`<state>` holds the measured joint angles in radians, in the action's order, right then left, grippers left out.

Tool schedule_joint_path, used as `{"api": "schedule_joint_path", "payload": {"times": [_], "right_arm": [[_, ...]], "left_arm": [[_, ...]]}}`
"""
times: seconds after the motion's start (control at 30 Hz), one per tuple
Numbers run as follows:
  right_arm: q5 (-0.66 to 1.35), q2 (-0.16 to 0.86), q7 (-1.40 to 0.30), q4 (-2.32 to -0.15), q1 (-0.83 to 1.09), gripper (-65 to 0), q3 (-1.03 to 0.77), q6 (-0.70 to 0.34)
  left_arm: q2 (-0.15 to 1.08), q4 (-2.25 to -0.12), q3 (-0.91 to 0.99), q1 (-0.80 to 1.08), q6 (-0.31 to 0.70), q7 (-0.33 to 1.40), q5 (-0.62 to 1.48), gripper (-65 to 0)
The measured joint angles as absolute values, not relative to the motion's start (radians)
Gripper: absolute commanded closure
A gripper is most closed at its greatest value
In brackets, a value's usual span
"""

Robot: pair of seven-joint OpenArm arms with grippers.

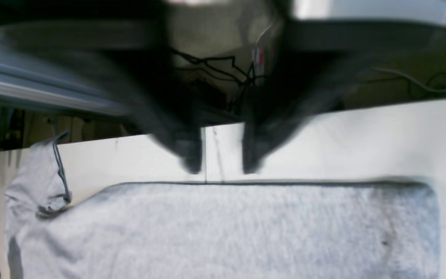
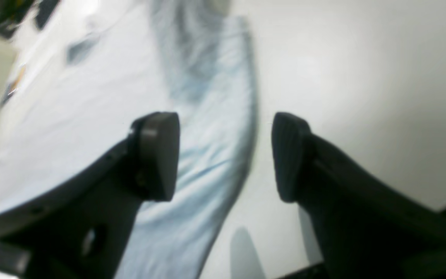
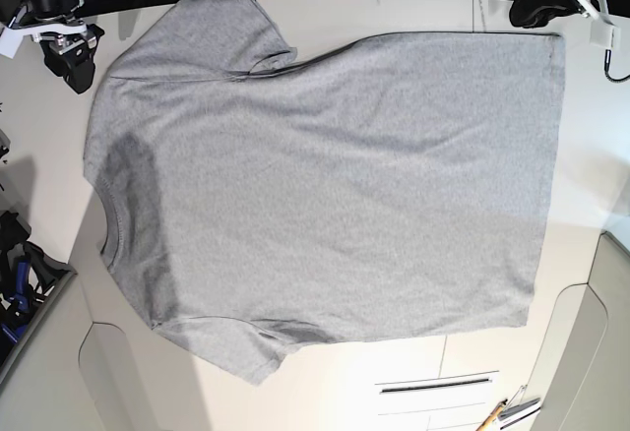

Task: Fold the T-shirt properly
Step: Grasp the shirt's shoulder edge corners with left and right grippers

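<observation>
**Between open claws, a flat T-shirt waits**

Beneath the left claw point(image 1: 217, 162), jaws apart and empty, lies the T-shirt point(image 3: 325, 185) hem; beside the right claw point(image 2: 225, 155), wider and empty, the sleeve. Spread flat on the counter point(image 3: 591, 155), unfolded. Next: grip both edges.

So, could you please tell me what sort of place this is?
Probably a robotics lab bench: a light grey cotton T-shirt spread on a white table, two black grippers at its corners, loose cables behind.

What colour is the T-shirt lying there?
Light heather grey T-shirt, plain on this side; clearest in the base view.
</observation>
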<state>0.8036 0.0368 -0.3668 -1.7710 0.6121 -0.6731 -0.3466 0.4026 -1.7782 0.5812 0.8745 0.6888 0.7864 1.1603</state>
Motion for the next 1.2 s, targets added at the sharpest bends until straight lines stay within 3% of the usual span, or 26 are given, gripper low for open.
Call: {"api": "schedule_joint_path", "payload": {"times": [0.3, 0.57, 0.63, 0.73, 0.77, 1.2], "right_arm": [[0.824, 0.074, -0.435, -1.586, 0.504, -37.3, -0.671, -0.364], [0.856, 0.078, -0.408, -1.538, 0.498, -37.0, -0.541, -0.401], [0.833, 0.078, -0.408, -1.538, 0.495, -30.4, -0.519, -0.405], [0.802, 0.075, -0.425, -1.536, 0.493, -4.9, -0.516, -0.396], [0.779, 0.075, -0.425, -1.534, 0.493, 0.0, -0.517, -0.398], [0.720, 0.075, -0.416, -1.536, 0.487, 0.0, -0.519, -0.411]], "left_arm": [[0.402, -1.778, 0.581, 0.788, 0.689, 0.833, 1.160, -32.7], [0.402, -1.778, 0.581, 0.750, 0.689, 0.834, 1.160, -32.7], [0.402, -1.778, 0.581, 0.751, 0.689, 0.834, 1.159, -32.7], [0.402, -1.778, 0.582, 0.750, 0.689, 0.834, 1.160, -32.7], [0.401, -1.778, 0.585, 0.748, 0.689, 0.834, 1.159, -32.7], [0.399, -1.670, 0.809, 0.668, 0.667, 0.833, 1.047, -33.2]]}}
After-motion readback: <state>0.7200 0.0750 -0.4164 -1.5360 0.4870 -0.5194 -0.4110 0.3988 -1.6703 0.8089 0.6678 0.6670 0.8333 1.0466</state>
